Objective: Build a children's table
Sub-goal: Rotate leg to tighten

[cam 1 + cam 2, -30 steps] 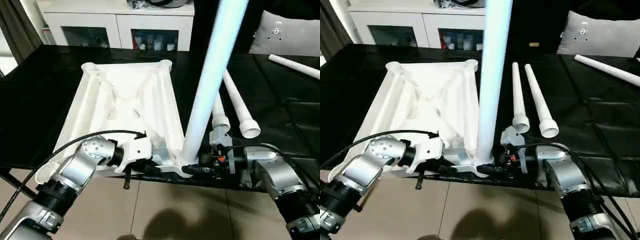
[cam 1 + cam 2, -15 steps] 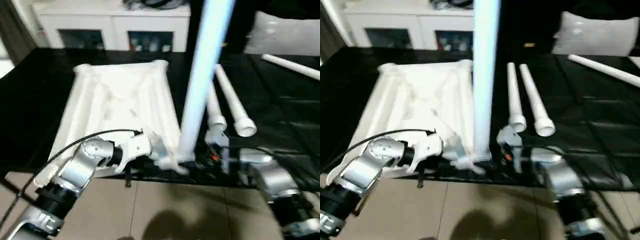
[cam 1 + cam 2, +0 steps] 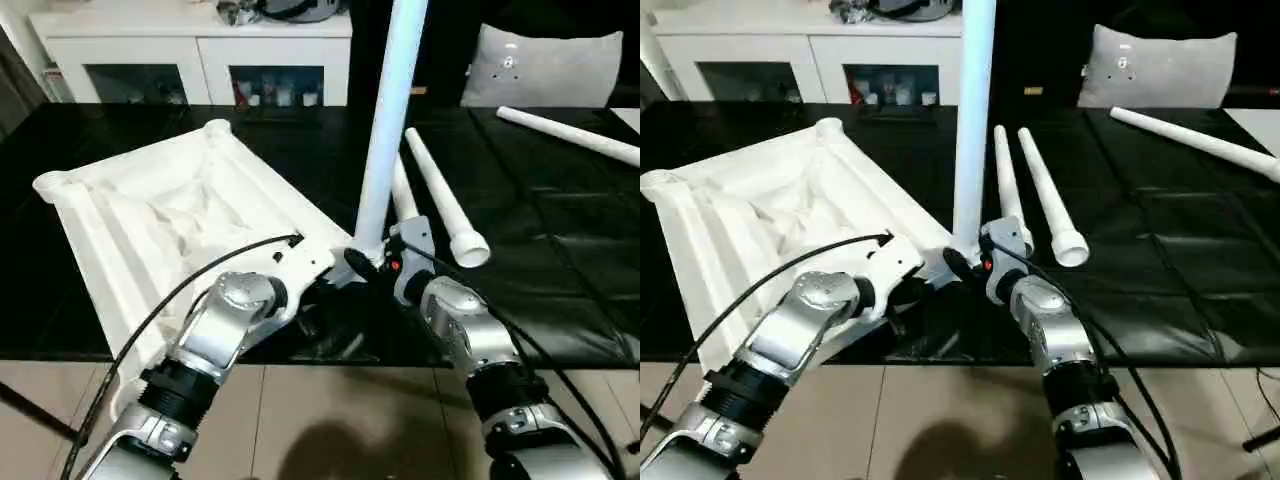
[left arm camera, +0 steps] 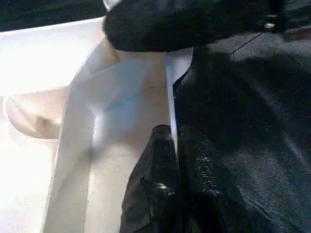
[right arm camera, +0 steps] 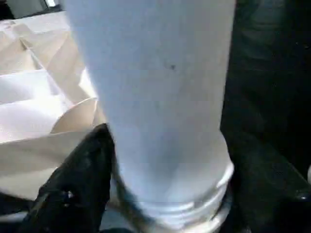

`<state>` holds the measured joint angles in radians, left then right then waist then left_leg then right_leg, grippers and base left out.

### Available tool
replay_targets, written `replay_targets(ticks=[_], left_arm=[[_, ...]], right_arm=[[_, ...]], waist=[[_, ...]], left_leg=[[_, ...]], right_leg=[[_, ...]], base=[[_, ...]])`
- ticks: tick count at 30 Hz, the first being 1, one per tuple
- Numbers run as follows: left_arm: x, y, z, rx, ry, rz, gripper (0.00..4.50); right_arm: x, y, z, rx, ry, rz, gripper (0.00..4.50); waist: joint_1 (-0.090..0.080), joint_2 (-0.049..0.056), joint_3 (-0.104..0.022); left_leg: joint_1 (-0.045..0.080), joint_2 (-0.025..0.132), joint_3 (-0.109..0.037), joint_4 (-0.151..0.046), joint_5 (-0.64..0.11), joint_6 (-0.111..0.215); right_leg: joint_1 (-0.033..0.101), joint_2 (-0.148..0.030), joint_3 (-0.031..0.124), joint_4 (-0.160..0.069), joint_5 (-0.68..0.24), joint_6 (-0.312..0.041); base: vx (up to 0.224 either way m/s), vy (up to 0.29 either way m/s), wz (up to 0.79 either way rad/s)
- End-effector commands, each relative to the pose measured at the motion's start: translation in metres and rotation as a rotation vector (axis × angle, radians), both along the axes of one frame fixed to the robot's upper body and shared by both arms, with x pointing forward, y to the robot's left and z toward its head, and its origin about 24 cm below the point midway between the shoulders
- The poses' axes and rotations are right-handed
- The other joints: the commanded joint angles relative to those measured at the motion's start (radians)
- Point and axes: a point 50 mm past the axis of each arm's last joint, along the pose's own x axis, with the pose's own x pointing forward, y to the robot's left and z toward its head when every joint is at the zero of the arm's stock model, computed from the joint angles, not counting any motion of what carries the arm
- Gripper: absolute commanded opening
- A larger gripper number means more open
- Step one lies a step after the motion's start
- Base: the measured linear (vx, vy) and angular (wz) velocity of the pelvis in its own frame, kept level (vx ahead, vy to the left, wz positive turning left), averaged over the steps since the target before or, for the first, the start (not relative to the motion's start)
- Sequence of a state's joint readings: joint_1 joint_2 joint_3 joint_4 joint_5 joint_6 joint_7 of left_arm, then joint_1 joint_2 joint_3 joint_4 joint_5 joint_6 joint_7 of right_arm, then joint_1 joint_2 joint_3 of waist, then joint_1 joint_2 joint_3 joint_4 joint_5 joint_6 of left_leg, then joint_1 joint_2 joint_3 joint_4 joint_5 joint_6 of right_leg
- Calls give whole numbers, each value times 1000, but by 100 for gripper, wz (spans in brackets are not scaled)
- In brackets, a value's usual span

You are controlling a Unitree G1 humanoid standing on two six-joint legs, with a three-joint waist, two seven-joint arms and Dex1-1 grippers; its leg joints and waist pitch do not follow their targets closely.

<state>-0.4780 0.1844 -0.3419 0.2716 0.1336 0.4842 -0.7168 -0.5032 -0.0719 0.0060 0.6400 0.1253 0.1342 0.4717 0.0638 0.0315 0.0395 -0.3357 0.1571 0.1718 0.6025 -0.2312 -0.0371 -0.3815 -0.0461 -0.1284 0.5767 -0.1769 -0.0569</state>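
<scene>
The children's table top (image 3: 150,215) lies upside down and skewed on the black surface, ribs up. One white leg (image 3: 385,130) stands upright in its near right corner socket. My left gripper (image 3: 318,272) is shut on the top's thin near rim (image 4: 171,102) beside that corner; in the left wrist view the black fingers (image 4: 155,179) pinch the rim. My right gripper (image 3: 368,262) is shut on the base of the upright leg (image 5: 155,97), with one finger (image 5: 82,170) pressed against each side. Two loose legs (image 3: 440,195) lie side by side just right of it.
A third loose leg (image 3: 570,135) lies at the far right near a grey cushion (image 3: 545,65). A white cabinet with glass doors (image 3: 180,50) stands behind. The black surface ends at its front edge, with tiled floor (image 3: 330,420) below.
The table top has pivoted about its near right corner, its far end swinging left. The upright leg stays in the socket. My right forearm has come in towards the middle. The camera has shifted too.
</scene>
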Motion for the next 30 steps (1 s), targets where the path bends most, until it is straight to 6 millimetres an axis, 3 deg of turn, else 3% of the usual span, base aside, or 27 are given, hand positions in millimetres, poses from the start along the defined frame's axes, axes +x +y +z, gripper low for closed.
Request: replay_targets(ticks=[1, 4, 7, 11, 13, 15, 16, 19, 21, 23, 26, 28, 29, 30], left_arm=[[-1, -15, 8, 3, -71, -92, 0], [2, -9, 5, 32, -92, -77, 0], [9, -4, 3, 68, -132, -70, 0], [14, -1, 5, 93, -177, -68, 0], [19, -2, 10, 77, -220, -49, 0], [21, -2, 13, 44, -221, -27, 0], [21, -2, 13, 44, -221, -27, 43], [21, -3, 21, -34, -216, -13, 62], [21, -1, 25, -63, -222, 10, 92], [23, 6, 29, -66, -237, 65, 99], [23, 24, 36, -35, -241, 132, 110], [23, 31, 40, -24, -251, 151, 110], [22, 41, 45, -15, -260, 188, 110], [22, 46, 48, -12, -263, 209, 110]], right_arm=[[-12, 4, -15, 31, 66, 39, 391], [-19, -4, -17, 34, 51, 55, 418], [-33, -15, -12, 63, 24, 91, 439], [-44, -23, -7, 88, -2, 97, 446], [-51, -30, -2, 98, -28, 70, 446], [-54, -32, 0, 107, -34, 61, 446], [-54, -32, 0, 107, -34, 61, 450], [-57, -34, 3, 108, -32, 54, 450], [-58, -34, 3, 98, -22, 55, 450], [-60, -31, 2, 79, -6, 88, 450], [-60, -28, -1, 18, 0, 122, 450], [-59, -27, -2, 10, 6, 129, 450], [-58, -23, -1, 11, 10, 141, 450], [-58, -21, -1, 14, 13, 146, 450]], waist=[[6, -4, -59], [15, 2, -58], [29, -2, -54], [25, -6, -51], [24, -7, -49], [22, -5, -49], [22, -5, -49], [25, -6, -51], [27, -6, -56], [26, -10, -60], [24, -13, -65], [23, -12, -64], [24, -19, -62], [25, -15, -62]], left_leg=[[-10, 85, -34, -64, -41, 99], [-9, 87, -34, -65, -39, 106], [-6, 87, -34, -69, -58, 106], [-5, 82, -34, -72, -111, 87], [-5, 76, -33, -72, -118, 83], [-6, 78, -35, -73, -108, 82], [-6, 79, -35, -72, -107, 83], [-8, 78, -34, -70, -91, 88], [-13, 83, -37, -68, -54, 96], [-18, 88, -38, -65, -23, 110], [-27, 84, -37, -57, 45, 134], [-28, 80, -34, -54, 54, 149], [-28, 82, -33, -56, 50, 151], [-28, 82, -34, -56, 49, 151]], right_leg=[[52, -132, 82, -70, -224, -133], [53, -132, 81, -69, -221, -131], [52, -126, 81, -78, -259, -91], [52, -131, 77, -93, -361, -63], [50, -128, 74, -105, -433, -21], [48, -125, 72, -104, -427, -14], [47, -126, 73, -105, -423, -14], [47, -126, 75, -100, -396, -21], [49, -129, 77, -88, -324, -51], [52, -131, 78, -73, -237, -87], [54, -130, 78, -56, -152, -108], [51, -128, 77, -58, -153, -107], [51, -129, 76, -60, -168, -108], [50, -129, 76, -59, -178, -110]], base=[[0, 0, 0], [0, 0, 0], [0, 0, 0], [0, 0, 0], [0, 0, 0], [0, 0, 0], [0, 0, 0], [0, 0, 0], [0, 0, 0], [0, 0, 0], [0, 0, 0], [0, 0, 0], [0, 0, 0], [0, 0, 0]])
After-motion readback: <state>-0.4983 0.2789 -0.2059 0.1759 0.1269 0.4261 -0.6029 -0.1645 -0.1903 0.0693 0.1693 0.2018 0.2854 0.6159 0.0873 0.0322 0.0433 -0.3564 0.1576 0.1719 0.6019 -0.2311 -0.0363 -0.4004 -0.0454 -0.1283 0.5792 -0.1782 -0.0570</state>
